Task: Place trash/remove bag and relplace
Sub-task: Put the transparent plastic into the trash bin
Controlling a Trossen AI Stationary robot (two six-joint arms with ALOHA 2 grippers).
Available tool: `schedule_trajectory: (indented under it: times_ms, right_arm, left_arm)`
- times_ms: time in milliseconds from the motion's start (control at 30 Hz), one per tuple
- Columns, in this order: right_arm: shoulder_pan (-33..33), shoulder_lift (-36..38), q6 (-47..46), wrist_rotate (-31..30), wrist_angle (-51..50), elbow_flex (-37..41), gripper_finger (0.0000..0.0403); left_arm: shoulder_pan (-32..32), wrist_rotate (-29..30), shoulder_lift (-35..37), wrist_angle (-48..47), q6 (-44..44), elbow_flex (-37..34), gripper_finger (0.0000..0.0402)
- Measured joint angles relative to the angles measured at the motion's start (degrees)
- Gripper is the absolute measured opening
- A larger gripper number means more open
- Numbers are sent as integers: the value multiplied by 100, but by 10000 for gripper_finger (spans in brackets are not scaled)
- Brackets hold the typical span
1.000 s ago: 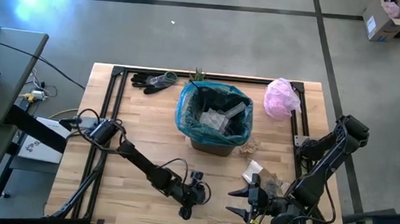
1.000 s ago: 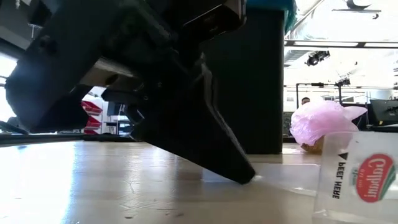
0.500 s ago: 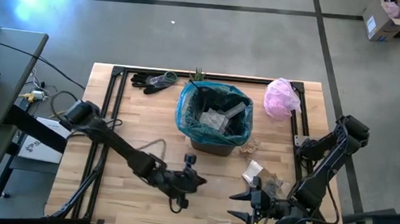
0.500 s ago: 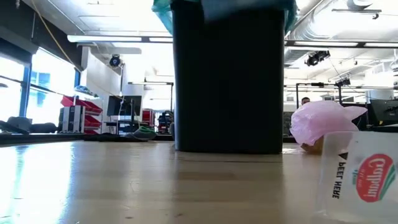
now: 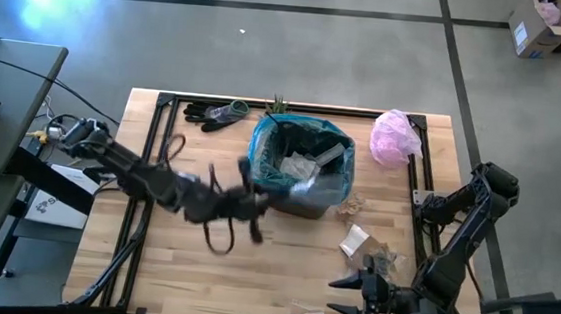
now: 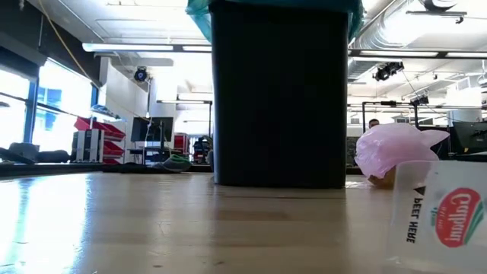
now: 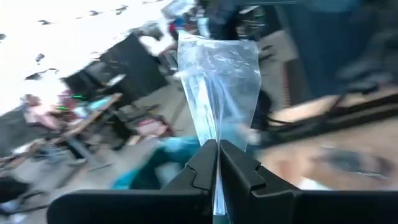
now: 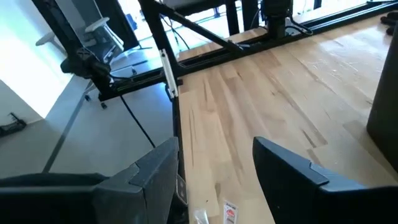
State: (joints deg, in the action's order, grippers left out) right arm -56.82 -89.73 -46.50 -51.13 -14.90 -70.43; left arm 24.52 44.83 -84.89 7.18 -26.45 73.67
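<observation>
Left wrist view: we had the left pincer (image 7: 217,163) clamped on a clear wrapper (image 7: 219,81), right pincer (image 8: 214,168) agape and empty; next, likely drop into bag (image 5: 265,141).

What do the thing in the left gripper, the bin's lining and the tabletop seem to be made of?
Wrapper pinched in the left gripper: probably thin clear plastic, see-through and glossy. Bin liner: thin teal plastic film, wrinkled and translucent. Table: light wood, with visible plank seams and grain.
</observation>
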Motion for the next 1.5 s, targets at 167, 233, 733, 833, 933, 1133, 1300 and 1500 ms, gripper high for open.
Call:
schedule_trajectory:
  times_ms: [167, 233, 733, 833, 933, 1133, 1300, 1500]
  right_arm:
    - [3, 0, -78, -8, 15, 0, 195]
    - [1, 0, -166, 93, -8, 0, 195]
    - [-69, -864, -932, 616, -35, 0, 195]
    - [-58, -956, -1000, 642, -32, 0, 195]
    - [-58, -1053, -914, 820, -26, 0, 195]
    - [-61, -1489, -1099, 1548, -24, 0, 195]
    - [-56, -1923, -1397, 1757, 24, 2, 195]
    - [-54, -2196, -1409, 1769, 65, 2, 195]
  left_arm:
    - [-855, -36, 49, -363, -102, 0, 0]
    - [-1152, -254, 51, -633, 20, 0, 0]
    - [-1734, -1103, 53, -1292, 784, 0, 110]
    - [-1738, -1113, 53, -1339, 830, 61, 135]
    - [-1638, -1179, 53, -1333, 839, 216, 148]
    - [-1220, -1612, 58, -1313, 891, 677, 152]
    - [-740, -1691, 62, -1347, 952, 769, 152]
    - [-222, -1664, 57, -1563, 1200, 769, 152]
